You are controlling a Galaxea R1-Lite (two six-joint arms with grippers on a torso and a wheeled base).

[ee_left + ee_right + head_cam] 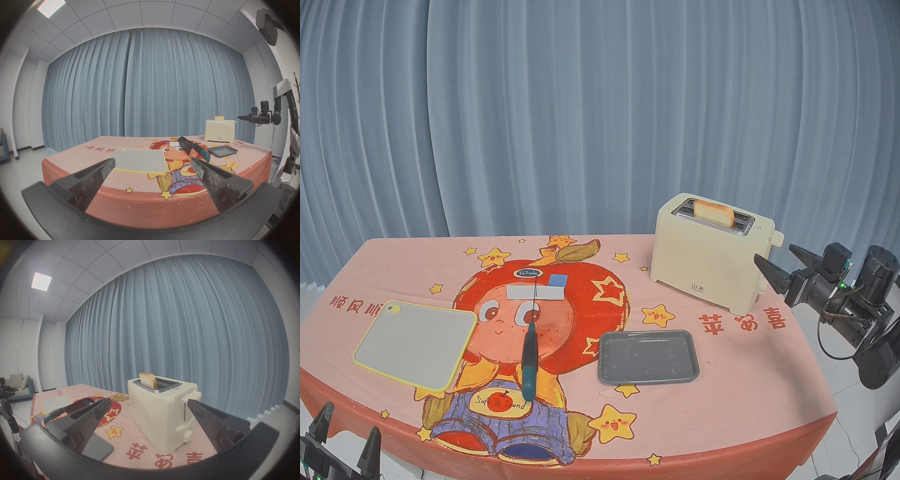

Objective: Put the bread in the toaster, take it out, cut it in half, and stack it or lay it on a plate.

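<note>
A slice of bread (714, 213) (148, 380) stands half out of the near slot of the cream toaster (709, 253) (164, 413) at the table's right rear. My right gripper (780, 265) (148, 405) hovers open just right of the toaster, near its lever (191, 396), off the table's edge. A dark grey plate (648, 356) (223, 151) lies in front of the toaster. A knife (530, 359) (193, 147) with a teal handle lies mid-table. The grey cutting board (415, 344) (139, 160) lies at the left. My left gripper (345, 431) (153, 165) is open just off the table's front left corner.
The table has a pink cartoon cloth (562, 325) with its front edge near me. A blue-grey curtain (600, 112) hangs close behind the table. A small white and blue card (540, 289) lies behind the knife.
</note>
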